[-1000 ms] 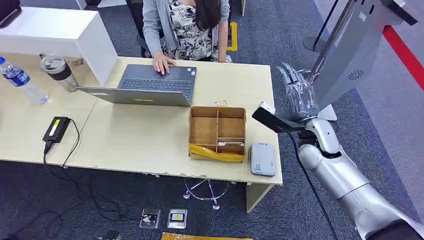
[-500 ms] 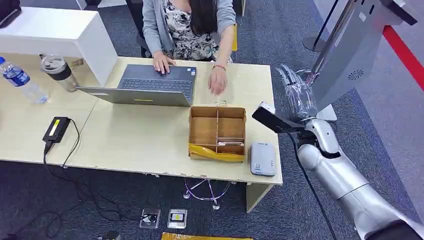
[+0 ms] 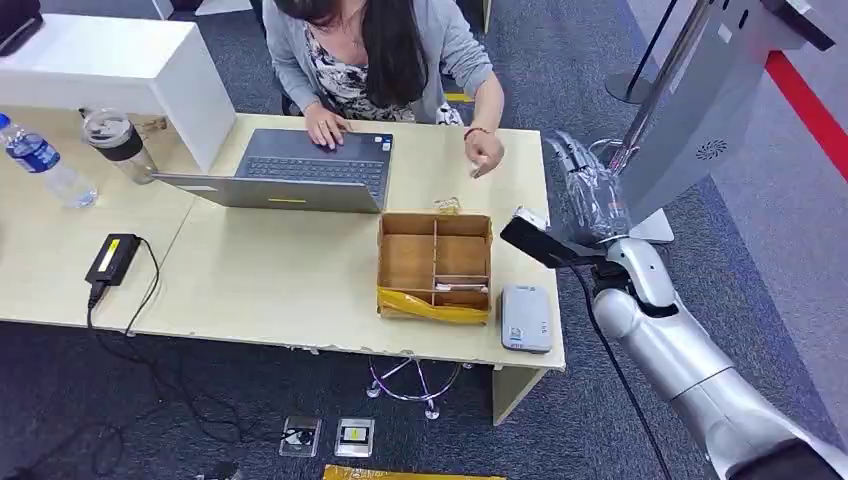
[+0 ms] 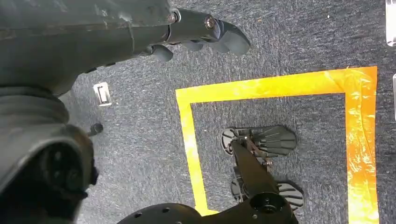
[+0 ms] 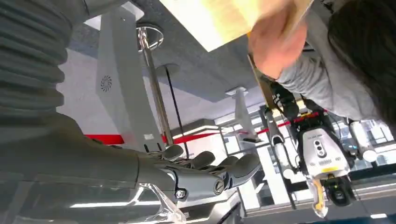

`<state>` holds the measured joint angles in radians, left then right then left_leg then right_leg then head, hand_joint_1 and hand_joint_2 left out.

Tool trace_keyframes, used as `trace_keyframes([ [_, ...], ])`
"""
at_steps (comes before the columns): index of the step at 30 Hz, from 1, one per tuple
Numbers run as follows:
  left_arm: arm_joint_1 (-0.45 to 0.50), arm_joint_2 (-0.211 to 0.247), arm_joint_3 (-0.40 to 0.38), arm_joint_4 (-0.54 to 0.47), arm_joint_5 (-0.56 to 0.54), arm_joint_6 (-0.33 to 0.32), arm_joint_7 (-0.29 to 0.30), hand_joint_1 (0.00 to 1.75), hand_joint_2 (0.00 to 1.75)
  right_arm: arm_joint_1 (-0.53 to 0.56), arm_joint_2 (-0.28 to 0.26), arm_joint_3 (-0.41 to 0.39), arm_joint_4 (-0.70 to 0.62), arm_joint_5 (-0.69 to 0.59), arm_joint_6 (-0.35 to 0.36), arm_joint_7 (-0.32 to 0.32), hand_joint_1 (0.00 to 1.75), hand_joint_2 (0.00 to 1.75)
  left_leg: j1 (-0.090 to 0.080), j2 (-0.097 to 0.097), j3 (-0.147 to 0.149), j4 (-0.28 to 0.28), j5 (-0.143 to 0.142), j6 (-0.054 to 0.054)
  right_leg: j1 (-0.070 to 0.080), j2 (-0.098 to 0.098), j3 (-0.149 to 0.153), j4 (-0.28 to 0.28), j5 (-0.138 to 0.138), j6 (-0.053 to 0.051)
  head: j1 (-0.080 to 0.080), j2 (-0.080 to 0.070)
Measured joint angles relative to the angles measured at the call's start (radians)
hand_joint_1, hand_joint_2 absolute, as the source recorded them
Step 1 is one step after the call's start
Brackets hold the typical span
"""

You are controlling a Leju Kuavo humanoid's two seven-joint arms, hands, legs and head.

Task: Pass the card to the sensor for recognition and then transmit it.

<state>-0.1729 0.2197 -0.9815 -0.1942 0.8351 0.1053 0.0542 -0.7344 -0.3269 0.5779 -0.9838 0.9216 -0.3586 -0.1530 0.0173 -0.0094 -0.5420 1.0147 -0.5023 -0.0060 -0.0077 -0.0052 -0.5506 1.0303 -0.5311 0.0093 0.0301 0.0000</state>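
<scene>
Reaching across from behind the laptop (image 3: 300,170), the person's hand (image 3: 485,152) has swung out over the far right part of the tabletop (image 3: 280,285); a second ago it did not show there at all, and half a second ago it hung just behind the wooden box (image 3: 384,262). We take this as a handover being prepared, though whether that hand carries the card is too small for us to tell. Our right hand (image 3: 590,185) has barely moved: it is raised just off the tabletop's right edge, wrapped in clear film, fingers stretched out and apart, grasping nothing. Our left hand (image 4: 205,30) hangs over the carpet with loosely extended fingers, also grasping nothing. We cannot make out the card anywhere for certain, so we judge it is not yet ours. The person's hand is near our right hand but apart from it, on the side towards the laptop. The grey reader (image 3: 526,318), likely the sensor, lies flat at the near right corner, just beside the box and nearer to us than our raised hand.
</scene>
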Motion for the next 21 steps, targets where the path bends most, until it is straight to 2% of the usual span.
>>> trace_keyframes([
  [11, 0.001, 0.005, 0.0, 0.0, 0.001, -0.005, 0.0, 0.0, 0.0, 0.0, 0.001, 0.0, -0.003, 0.018, 0.023, 0.016, 0.0, 1.75, 0.0, 0.0, 0.0, 0.0, 0.0, 0.0, 0.0, 0.0, 0.0, 0.0, 0.0, 0.0, 0.0, 0.0],
  [21, 0.001, 0.008, 0.0, 0.0, 0.013, -0.007, 0.0, 0.0, 0.0, 0.0, 0.003, 0.0, -0.004, 0.012, 0.017, 0.015, 0.0, 1.75, 0.0, 0.0, 0.0, 0.0, 0.0, 0.0, 0.0, 0.0, 0.0, 0.0, 0.0, 0.0, 0.0, 0.0],
])
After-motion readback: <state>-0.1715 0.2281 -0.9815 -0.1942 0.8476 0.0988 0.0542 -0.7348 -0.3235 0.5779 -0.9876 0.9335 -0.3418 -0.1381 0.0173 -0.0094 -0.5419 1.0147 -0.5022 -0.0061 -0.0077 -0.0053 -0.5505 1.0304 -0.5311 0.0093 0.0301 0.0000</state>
